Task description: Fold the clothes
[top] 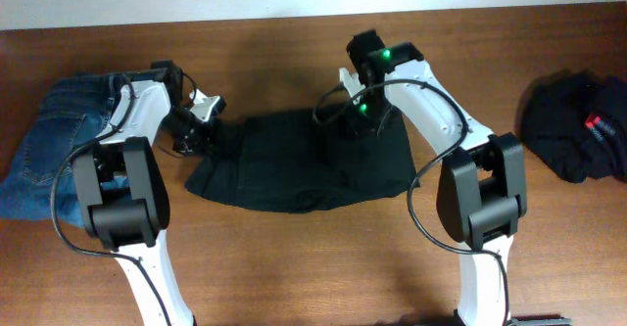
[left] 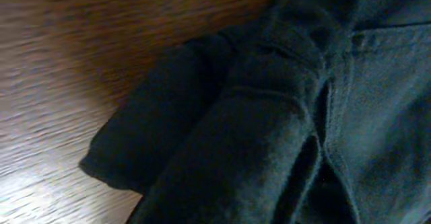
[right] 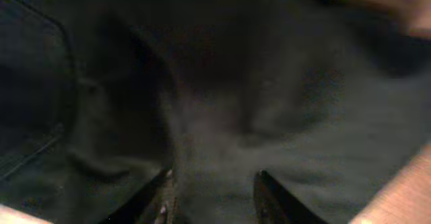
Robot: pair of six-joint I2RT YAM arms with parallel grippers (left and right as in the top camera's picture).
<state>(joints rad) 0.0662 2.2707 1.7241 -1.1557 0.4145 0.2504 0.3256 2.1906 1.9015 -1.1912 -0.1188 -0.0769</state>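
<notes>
**A:** What's on the table [top: 294, 277]?

**B:** The black trousers [top: 304, 164] lie rumpled across its middle. Blue jeans [top: 54, 140] sit at the left end, and a second black garment [top: 568, 130] with a red label [top: 600, 127] sits at the far right.

**A:** And the grippers?

**B:** The left gripper [top: 199, 122] is at the trousers' left end. Bunched cloth fills its camera and hides its fingers, but it is pinching the cloth. The right gripper [top: 355, 118] is at the upper right edge. Its fingers [right: 269, 194] stand apart with the cloth below them, none between.

**A:** What could go wrong?

**B:** A shallow or single-layer hold would likely slip on lifting and skew the fold. An uneven pull could drag the trousers toward the jeans.
</notes>
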